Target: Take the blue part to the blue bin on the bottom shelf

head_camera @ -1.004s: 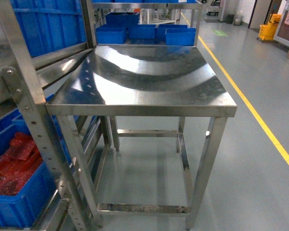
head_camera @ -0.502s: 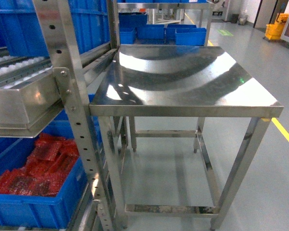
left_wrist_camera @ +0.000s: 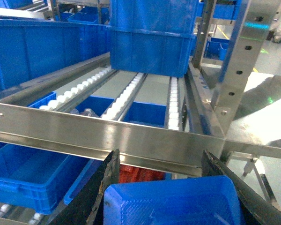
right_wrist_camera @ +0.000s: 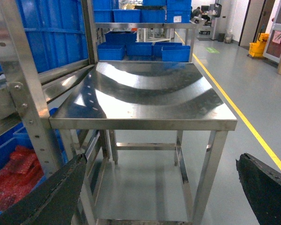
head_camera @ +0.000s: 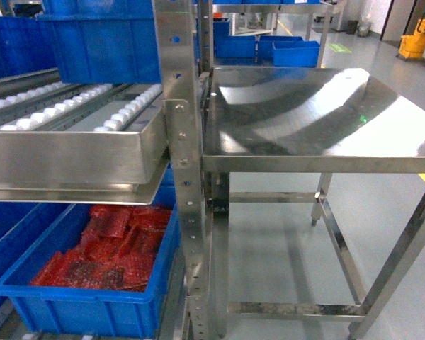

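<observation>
Two black fingers of the left gripper (left_wrist_camera: 161, 187) clasp a moulded blue plastic part (left_wrist_camera: 171, 204); the plain blue bin sits lower-left, below the roller rail. Right gripper (right_wrist_camera: 164, 197) gapes wide, empty.

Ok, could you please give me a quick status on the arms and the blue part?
Left claw shut on blue part. Right claw open, empty. Blue bin below, steel rail between.

Crate (head_camera: 92, 312) of red packets (head_camera: 113, 248) beside table (head_camera: 319, 152)
</observation>
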`<state>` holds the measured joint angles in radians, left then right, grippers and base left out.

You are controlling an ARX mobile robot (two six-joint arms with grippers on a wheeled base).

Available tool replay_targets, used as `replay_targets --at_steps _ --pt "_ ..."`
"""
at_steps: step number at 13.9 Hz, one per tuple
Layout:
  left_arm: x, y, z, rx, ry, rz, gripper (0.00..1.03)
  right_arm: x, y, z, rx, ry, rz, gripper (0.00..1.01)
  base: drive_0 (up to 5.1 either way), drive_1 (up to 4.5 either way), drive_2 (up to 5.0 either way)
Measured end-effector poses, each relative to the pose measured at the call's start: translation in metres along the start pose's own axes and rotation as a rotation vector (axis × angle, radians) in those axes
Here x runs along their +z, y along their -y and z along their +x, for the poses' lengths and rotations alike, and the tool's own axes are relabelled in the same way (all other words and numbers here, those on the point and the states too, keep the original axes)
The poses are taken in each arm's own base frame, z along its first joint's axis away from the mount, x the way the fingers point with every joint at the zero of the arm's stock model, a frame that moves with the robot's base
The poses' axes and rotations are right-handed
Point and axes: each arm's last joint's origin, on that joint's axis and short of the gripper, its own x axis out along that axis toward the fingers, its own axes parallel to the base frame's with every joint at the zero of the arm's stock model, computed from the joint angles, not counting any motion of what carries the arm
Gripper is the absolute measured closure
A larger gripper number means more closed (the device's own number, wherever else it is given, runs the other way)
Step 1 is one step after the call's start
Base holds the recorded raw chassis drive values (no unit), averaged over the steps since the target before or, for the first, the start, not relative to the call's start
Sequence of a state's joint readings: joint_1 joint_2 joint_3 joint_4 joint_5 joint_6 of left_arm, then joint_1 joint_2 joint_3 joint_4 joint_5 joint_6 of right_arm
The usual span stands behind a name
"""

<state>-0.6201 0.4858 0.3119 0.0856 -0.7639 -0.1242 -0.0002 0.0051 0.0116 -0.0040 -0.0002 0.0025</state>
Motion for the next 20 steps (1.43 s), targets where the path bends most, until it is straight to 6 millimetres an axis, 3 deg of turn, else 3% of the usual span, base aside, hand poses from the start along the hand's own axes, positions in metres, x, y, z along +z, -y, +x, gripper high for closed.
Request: replay_targets --at_steps 20 --pt "0.0003 -0.0004 0.0 0.004 0.002 -0.002 0.6 0.0001 0.0 0.0 0.0 0.001 0.0 0.03 -5.0 2.41 2.4"
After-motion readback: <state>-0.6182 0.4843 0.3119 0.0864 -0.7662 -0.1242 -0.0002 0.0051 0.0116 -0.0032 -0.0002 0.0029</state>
